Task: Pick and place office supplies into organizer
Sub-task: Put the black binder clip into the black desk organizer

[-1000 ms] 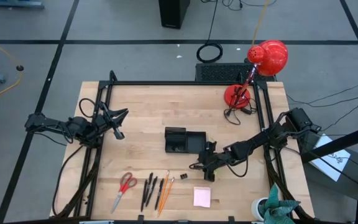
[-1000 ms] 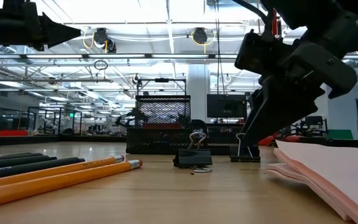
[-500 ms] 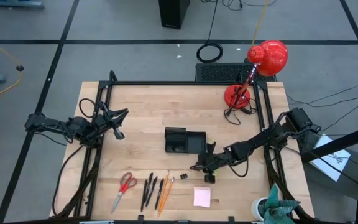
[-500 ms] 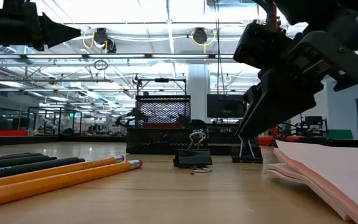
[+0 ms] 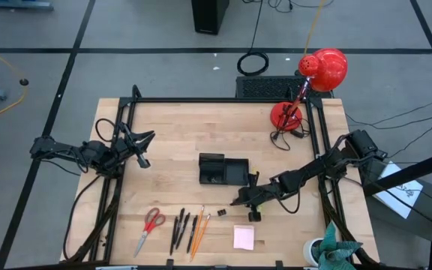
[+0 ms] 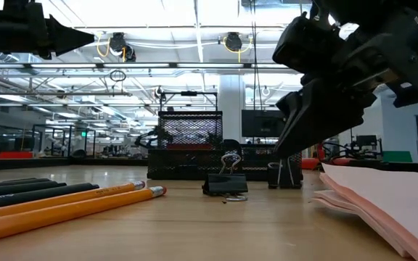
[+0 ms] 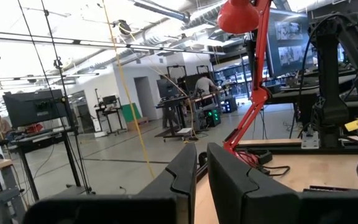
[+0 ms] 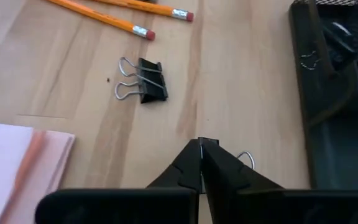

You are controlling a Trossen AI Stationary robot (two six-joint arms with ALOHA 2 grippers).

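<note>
The right end effector [image 8: 200, 163] has clenched on a binder clip [image 6: 289, 174] (at the organizer's [image 5: 223, 171] five o'clock), whose thin grip could slip when lifted.

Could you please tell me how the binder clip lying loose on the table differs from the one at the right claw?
The loose binder clip lies flat on the wood with its wire handles spread out; the other binder clip stands upright. The loose binder clip is touched by nothing, while the right claw has shut on the other binder clip, apparently at its handle. Both are small black clips with silver wire handles.
</note>
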